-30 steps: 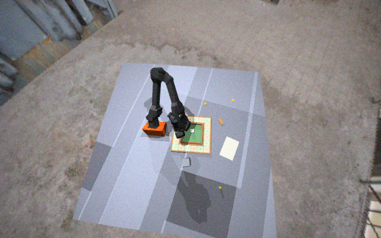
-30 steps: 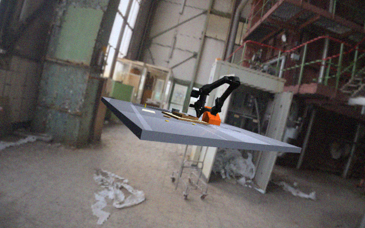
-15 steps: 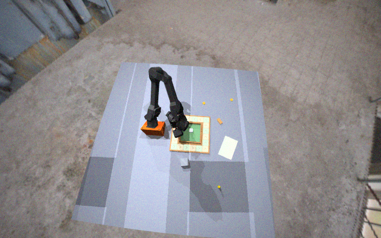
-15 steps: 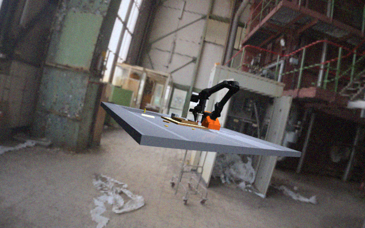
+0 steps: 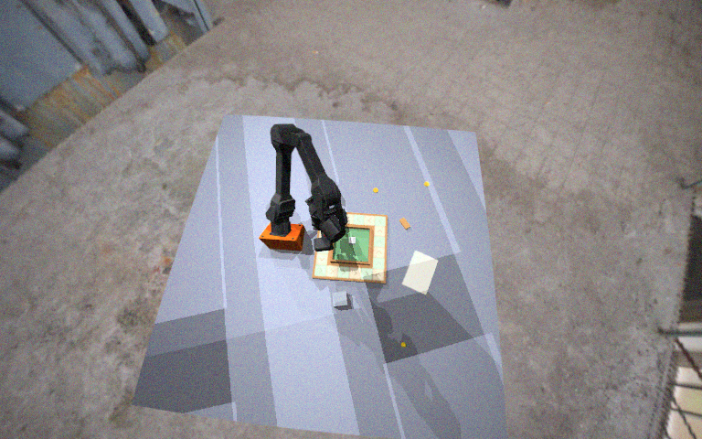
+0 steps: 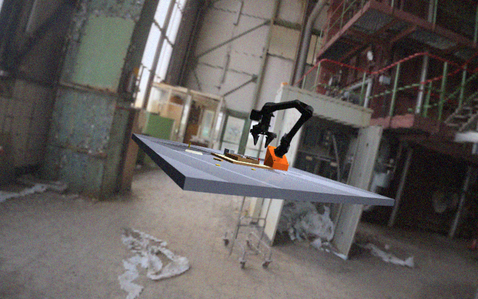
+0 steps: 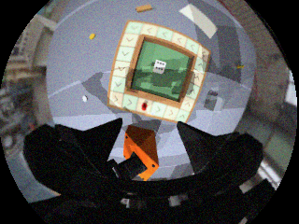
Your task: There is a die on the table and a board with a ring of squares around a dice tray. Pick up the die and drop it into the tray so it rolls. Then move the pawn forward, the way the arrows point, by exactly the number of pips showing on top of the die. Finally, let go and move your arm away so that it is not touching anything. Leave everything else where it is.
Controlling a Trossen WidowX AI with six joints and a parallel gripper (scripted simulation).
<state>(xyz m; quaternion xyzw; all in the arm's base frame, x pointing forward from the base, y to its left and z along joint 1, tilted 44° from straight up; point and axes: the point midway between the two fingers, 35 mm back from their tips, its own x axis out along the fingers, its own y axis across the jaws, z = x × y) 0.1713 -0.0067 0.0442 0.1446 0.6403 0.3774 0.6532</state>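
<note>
The gripper (image 5: 324, 243) (image 6: 261, 144) (image 7: 149, 122) is up in the air with its two fingers wide apart and nothing between them. The black arm (image 5: 282, 173) (image 6: 297, 119) stands on an orange block (image 5: 292, 243) (image 6: 272, 162) (image 7: 140, 140), nearer the left edge of the bench (image 5: 300, 372) (image 6: 246, 190) (image 7: 70, 61) than the right edge, going by the top view. The board (image 5: 380, 248) (image 6: 262, 165) (image 7: 114, 84) lies between the orange block and the right edge. The die (image 5: 352, 240) (image 7: 160, 66) sits inside the tray (image 5: 371, 245) (image 6: 243, 158) (image 7: 187, 84), with dark dots on top that are too blurry to count surely. The little red pawn (image 6: 259, 160) (image 7: 144, 106) is on a square on the left-edge side of the board, apart from the fingers. A grey box (image 5: 340, 299) (image 6: 229, 151) (image 7: 213, 100) sits near the board, on its bottom-edge side. A white sheet (image 5: 420, 272) (image 6: 193, 152) (image 7: 200, 20) and a small brown block (image 5: 405, 223) (image 6: 216, 159) (image 7: 144, 7) lie toward the right edge. One yellow bit (image 5: 376, 190) (image 6: 253, 169) (image 7: 92, 35) is on the board's top-edge side, another yellow piece (image 5: 427, 183) (image 6: 218, 164) is nearer the top right corner, and a third yellow thing (image 5: 403, 344) (image 6: 189, 144) (image 7: 240, 66) is toward the bottom right corner.
</note>
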